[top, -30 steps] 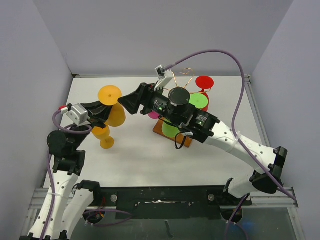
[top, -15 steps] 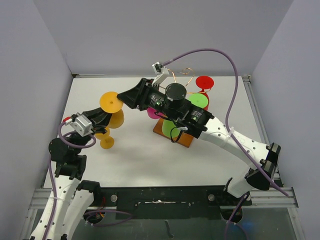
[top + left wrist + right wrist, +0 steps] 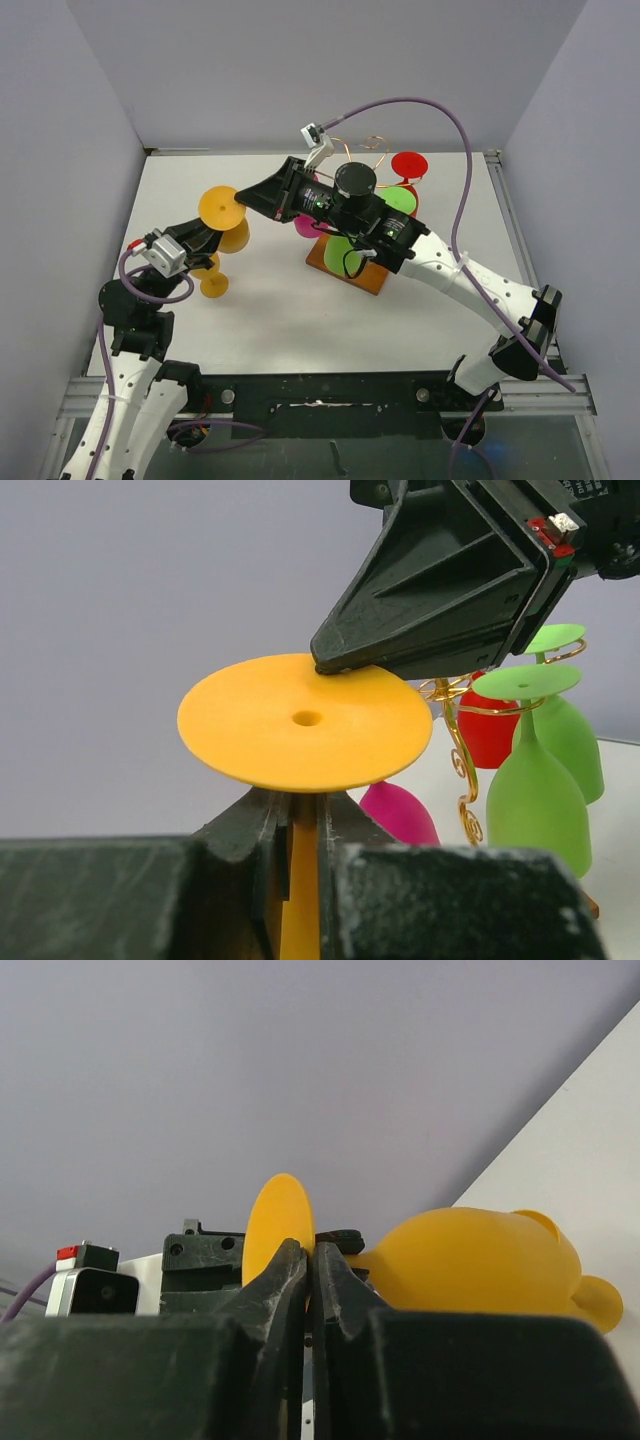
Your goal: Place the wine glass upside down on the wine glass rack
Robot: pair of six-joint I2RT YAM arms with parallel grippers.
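- Left claw (image 3: 300, 818) is clamped on the stem of the orange wine glass (image 3: 260, 725), just under its foot disc, which faces upward.
- Right claw (image 3: 340, 662) has its fingers drawn nearly together and nips the far rim of that same disc, so we see both claws on one glass.
- We find the glass held off the bench (image 3: 280, 320), left of the wine glass rack (image 3: 352, 277) and apart from it.
- On the rack's gold wire arms hang a near green glass (image 3: 535, 810), a far green glass (image 3: 575, 750) and a red glass (image 3: 488, 735).
- A pink glass (image 3: 400, 815) shows lower down by the rack; we cannot tell whether it hangs.
- We also see a second orange glass (image 3: 203, 268) on the bench beside the left arm.
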